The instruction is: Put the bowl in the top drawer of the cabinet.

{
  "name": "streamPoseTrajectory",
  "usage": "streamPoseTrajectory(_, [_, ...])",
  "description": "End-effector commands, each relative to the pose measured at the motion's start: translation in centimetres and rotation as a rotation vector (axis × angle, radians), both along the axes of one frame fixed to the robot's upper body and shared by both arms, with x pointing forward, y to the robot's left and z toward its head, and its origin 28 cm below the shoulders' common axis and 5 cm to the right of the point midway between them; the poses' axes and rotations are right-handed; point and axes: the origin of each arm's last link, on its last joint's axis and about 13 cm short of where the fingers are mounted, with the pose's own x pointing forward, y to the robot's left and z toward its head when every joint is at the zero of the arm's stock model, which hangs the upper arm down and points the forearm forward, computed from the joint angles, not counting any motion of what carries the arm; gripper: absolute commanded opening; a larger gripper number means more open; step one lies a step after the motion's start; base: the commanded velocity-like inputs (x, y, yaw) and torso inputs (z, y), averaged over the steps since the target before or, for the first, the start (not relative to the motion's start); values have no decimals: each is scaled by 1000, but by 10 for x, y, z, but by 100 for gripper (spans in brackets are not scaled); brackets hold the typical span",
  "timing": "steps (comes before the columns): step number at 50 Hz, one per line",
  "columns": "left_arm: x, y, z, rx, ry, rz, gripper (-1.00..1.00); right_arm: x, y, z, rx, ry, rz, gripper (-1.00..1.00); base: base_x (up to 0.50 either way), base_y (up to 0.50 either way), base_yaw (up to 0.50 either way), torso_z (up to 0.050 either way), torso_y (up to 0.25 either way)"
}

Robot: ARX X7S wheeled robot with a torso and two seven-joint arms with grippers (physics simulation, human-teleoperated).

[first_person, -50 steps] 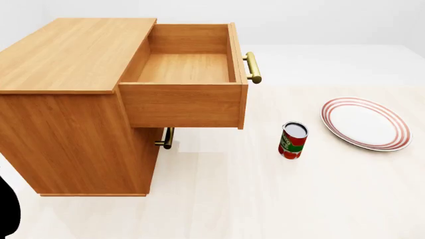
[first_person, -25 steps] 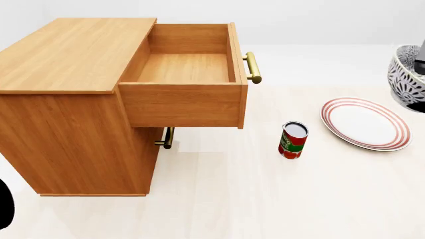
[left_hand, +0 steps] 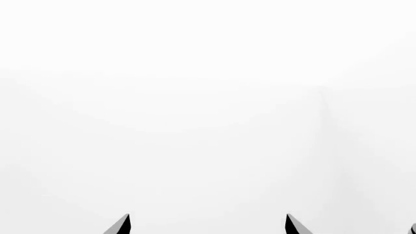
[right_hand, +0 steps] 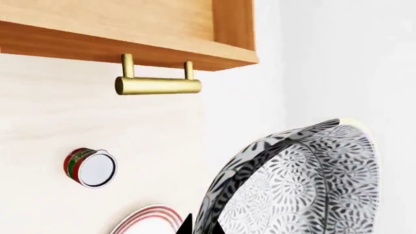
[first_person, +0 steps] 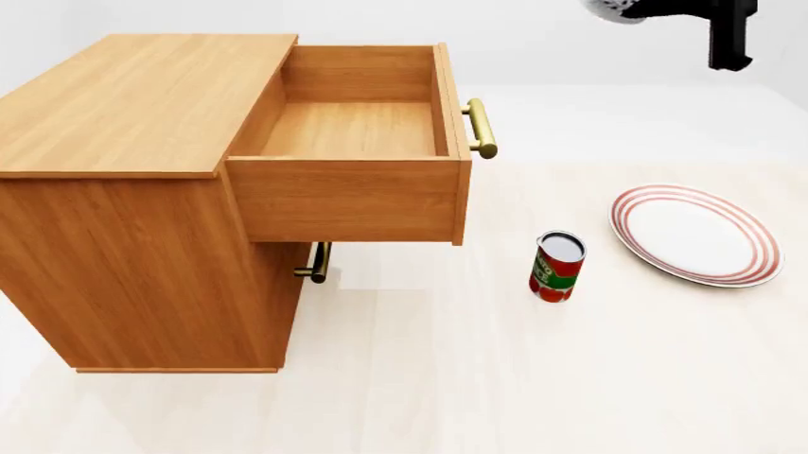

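The speckled grey-and-white bowl fills much of the right wrist view, and my right gripper is shut on its rim. In the head view only a sliver of the bowl shows at the top edge, held high by the right gripper, to the right of and beyond the cabinet. The top drawer stands pulled out and empty, its brass handle facing right. My left gripper is open, with only white background before it.
A red can stands upright on the pale floor right of the cabinet. A flat white red-ringed plate lies further right. The lower drawer's small brass handle shows beneath the open drawer.
The right gripper has carried the bowl up and to the left, from the right edge to the top edge of the head view. The dark left arm shape at bottom left has left the view.
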Motion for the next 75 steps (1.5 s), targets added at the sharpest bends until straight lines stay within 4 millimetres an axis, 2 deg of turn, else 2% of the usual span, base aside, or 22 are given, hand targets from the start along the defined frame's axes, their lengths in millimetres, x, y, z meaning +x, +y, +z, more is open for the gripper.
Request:
streamPoseTrajectory(1, [-21,6,1,-1,-21,48,100,5,48,23,-80,-27,134,-100,0,0,0,0,0])
streamPoseTrajectory(12, [-34,11,-10,-22,90,6,100,14,92,17,-109,-32,294,-100,0,0,0,0,0])
streamPoseTrajectory(18, [-34,14,-13,-9,133,18,100,16,113,15,-117,-22,365,-100,0,0,0,0,2])
streamPoseTrajectory(27, [-37,15,-13,26,156,-10,100,18,134,10,-107,-31,453,-100,0,0,0,0,0])
streamPoseTrajectory(53, [-48,23,-23,96,114,-17,100,14,167,6,-138,-93,635,-100,0,0,0,0,0])
streamPoseTrajectory(75, [-50,25,-20,92,109,-7,100,9,170,14,-156,-112,630,-100,0,0,0,0,-93])
